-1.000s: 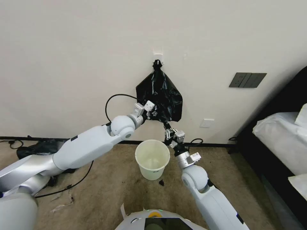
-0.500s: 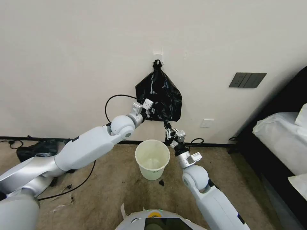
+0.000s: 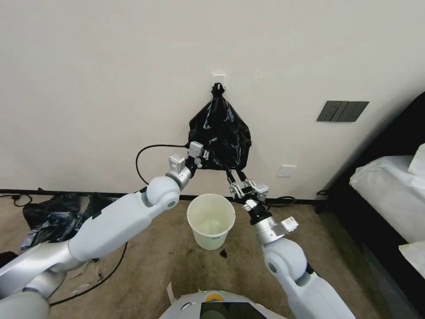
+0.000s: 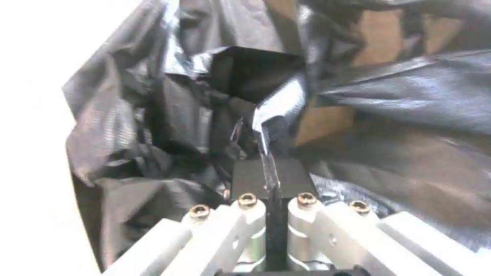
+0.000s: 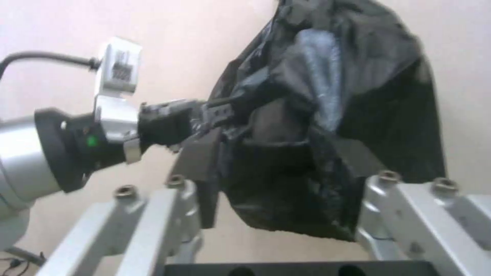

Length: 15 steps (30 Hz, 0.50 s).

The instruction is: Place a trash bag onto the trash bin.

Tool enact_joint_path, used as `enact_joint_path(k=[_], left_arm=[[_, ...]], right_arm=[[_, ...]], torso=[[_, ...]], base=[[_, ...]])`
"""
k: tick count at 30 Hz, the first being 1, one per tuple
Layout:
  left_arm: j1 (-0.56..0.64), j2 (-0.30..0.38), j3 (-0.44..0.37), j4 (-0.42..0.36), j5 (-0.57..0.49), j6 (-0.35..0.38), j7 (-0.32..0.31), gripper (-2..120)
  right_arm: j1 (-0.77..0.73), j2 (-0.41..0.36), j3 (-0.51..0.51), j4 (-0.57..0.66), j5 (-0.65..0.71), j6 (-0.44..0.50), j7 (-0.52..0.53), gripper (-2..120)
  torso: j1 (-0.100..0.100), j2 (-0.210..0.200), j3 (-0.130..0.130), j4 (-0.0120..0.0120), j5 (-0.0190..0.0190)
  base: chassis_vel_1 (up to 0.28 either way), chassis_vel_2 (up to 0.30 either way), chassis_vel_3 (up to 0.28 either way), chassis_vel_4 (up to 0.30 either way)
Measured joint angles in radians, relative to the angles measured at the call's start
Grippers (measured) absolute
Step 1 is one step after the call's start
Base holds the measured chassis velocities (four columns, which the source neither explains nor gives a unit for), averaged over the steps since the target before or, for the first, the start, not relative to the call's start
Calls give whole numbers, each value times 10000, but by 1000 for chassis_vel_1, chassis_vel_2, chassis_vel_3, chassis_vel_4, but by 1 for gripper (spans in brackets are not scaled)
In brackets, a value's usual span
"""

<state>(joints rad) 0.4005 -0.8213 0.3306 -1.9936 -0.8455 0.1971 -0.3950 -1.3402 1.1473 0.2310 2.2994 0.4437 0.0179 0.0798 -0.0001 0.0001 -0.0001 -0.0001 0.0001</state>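
A lower fold of the hanging trash bag is pinched by the left claw, while the right claw, spread, is held just beneath the bag, above the trash bin.

Plain cream wall with dark switch panel, brownish carpet, white-covered bed.

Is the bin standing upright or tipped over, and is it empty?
Upright: the bin stands on its base on the carpet, round mouth facing up. It looks empty; the head view shows bare cream walls and bottom inside.
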Motion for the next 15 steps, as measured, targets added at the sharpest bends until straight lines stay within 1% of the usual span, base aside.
enact_joint_path(k=[1, 2, 3, 5, 6, 9, 10, 13, 14, 15], left_arm=[[203, 25, -176, -58, 134, -101, -18, 0], [203, 25, -176, -58, 134, -101, -18, 0], [382, 53, -325, -122, 235, -188, -33, 0], [724, 104, -621, -246, 348, -322, -43, 0], [724, 104, -621, -246, 348, -322, -43, 0], [1141, 126, -1038, -381, 401, -452, -66, 0], [1141, 126, -1038, -381, 401, -452, -66, 0], [1425, 149, -1371, -478, 449, -536, -70, 0], [1425, 149, -1371, -478, 449, -536, -70, 0], [1500, 173, -1446, -555, 464, -545, -69, 0]], right_arm=[[-73, -104, 105, 212, 70, -90, 63, 51], [-73, -104, 105, 212, 70, -90, 63, 51], [-112, -198, 192, 372, 108, -176, 124, 54], [-162, -411, 367, 728, 265, -435, 257, 65], [-162, -411, 367, 728, 265, -435, 257, 65], [-452, -691, 598, 1220, 982, -883, 384, 79], [-452, -691, 598, 1220, 982, -883, 384, 79], [-795, -811, 733, 1441, 1174, -902, 388, 93], [-795, -811, 733, 1441, 1174, -902, 388, 93], [-764, -855, 757, 1522, 1128, -871, 390, 97]], torso=[[0, 0, 0, 0, -1], [0, 0, 0, 0, -1], [0, 0, 0, 1, -2], [0, 0, 0, 3, 0], [0, 0, 0, 3, 0], [0, 0, 0, 2, -1], [0, 0, 0, 2, -1], [0, 0, 0, -2, -1], [0, 0, 0, -2, -1], [0, 0, 0, -1, -1]], base=[[0, 0, 0, 0], [0, 0, 0, 0], [0, 0, 0, 0], [0, 0, 0, 0], [0, 0, 0, 0], [0, 0, 0, 0], [0, 0, 0, 0], [0, 0, 0, 0], [0, 0, 0, 0], [0, 0, 0, 0]])
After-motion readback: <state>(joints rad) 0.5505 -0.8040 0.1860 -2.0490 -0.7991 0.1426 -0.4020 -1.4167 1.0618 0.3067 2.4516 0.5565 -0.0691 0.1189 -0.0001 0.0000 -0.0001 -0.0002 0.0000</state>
